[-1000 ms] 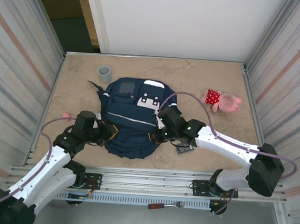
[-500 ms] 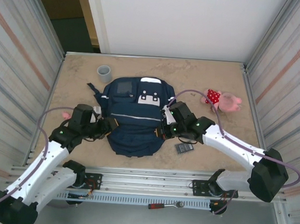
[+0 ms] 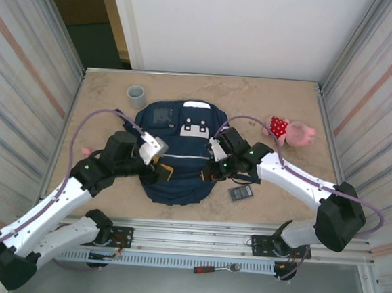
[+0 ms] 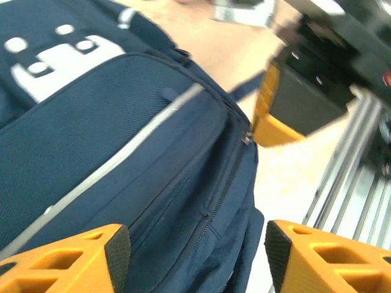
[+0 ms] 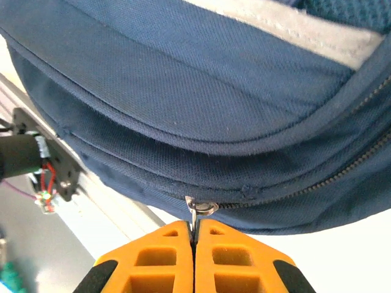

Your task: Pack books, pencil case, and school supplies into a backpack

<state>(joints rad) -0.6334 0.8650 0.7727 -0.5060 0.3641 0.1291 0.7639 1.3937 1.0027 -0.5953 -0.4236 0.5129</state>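
- We see the backpack (image 3: pixel 179 186) lying flat in the middle of the overhead frame. Its zip runs along the lower edge, and the stretch beside the pull looks closed.
- The right gripper (image 5: pixel 194 235) has its fingers pressed together on the thin metal zipper pull (image 5: pixel 197 210), at the lower centre of the right wrist frame. It holds only that small tab, so we judge that a sideways tug could slip it free.
- The left gripper (image 4: pixel 194 253) has its fingers spread just above the front pocket, pinching nothing. With no hand pinning the fabric, a pull on the zip may drag the whole bag instead of opening it.
- A dragged bag could shove the dark grey flat piece (image 3: pixel 241 193), which lies just right of the bag's lower corner, toward the bottom edge of the table.
- Both grippers sit close together over the bag. We see a risk of them knocking into each other if either swings inward.
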